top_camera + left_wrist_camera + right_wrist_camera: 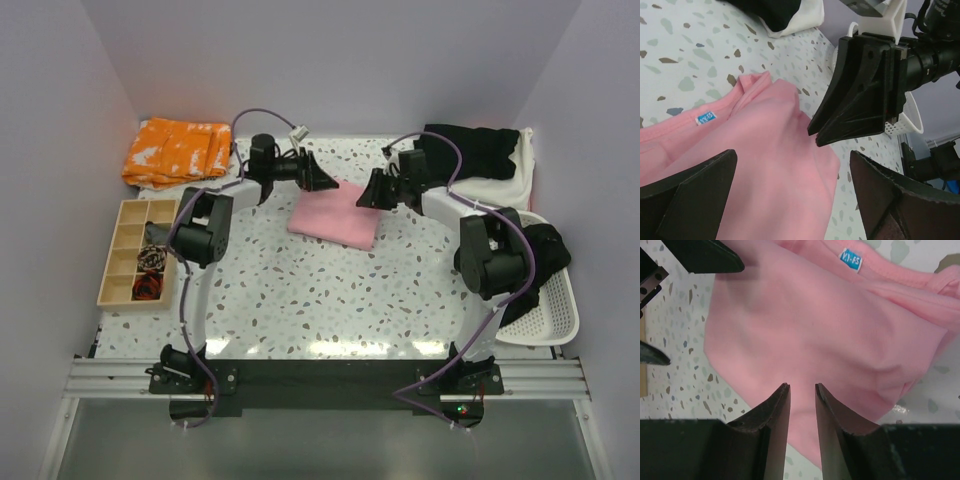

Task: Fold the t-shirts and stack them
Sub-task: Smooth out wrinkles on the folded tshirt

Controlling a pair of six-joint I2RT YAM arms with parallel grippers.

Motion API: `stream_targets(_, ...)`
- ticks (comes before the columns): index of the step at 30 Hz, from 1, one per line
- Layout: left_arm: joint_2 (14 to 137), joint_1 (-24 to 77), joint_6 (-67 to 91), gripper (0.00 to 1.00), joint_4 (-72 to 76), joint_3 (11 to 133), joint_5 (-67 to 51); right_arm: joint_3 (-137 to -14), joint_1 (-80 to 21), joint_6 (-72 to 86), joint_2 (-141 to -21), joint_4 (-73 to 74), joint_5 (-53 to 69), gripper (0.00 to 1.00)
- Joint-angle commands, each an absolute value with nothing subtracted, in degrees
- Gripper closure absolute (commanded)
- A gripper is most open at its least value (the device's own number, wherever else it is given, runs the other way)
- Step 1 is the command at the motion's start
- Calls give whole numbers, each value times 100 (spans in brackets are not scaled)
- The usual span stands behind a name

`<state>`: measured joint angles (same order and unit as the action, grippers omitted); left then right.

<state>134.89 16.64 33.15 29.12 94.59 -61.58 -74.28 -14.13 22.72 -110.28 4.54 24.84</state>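
A light pink t-shirt (335, 215) lies folded on the speckled table, its blue neck label (850, 259) showing in the right wrist view. My left gripper (325, 180) hovers over the shirt's far left edge with its jaws wide open, and the pink shirt (765, 165) lies beneath them. My right gripper (372, 192) faces it across the shirt's far right corner. Its fingers (777, 410) are almost together, with only a thin slit and nothing held. A black t-shirt (470, 150) rests on an off-white one (518, 178) at the back right.
A white basket (560, 315) at the right edge holds more black fabric (548, 250). An orange patterned cloth (178, 150) sits at the back left. A wooden compartment tray (140, 250) with rolled-up cloths stands at the left.
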Motion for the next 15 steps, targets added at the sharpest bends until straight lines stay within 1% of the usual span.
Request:
stream_targets(1, 13798, 1547, 3410, 0, 3182, 9624, -6302, -7400, -1415, 2268, -10933, 536, 2409, 70)
stream_targets(4, 14018, 1529, 3384, 0, 3225, 9729, -6267, -7357, -1406, 2215, -10951, 283, 2154, 70)
stream_targets(10, 14519, 1442, 3393, 0, 3173, 10195, -6117, -7830, -1354, 2057, -11319, 492, 1196, 67)
stream_targets(15, 14590, 1336, 3463, 0, 3295, 10301, -6038, -7936, -1327, 1943, -11478, 194, 696, 66)
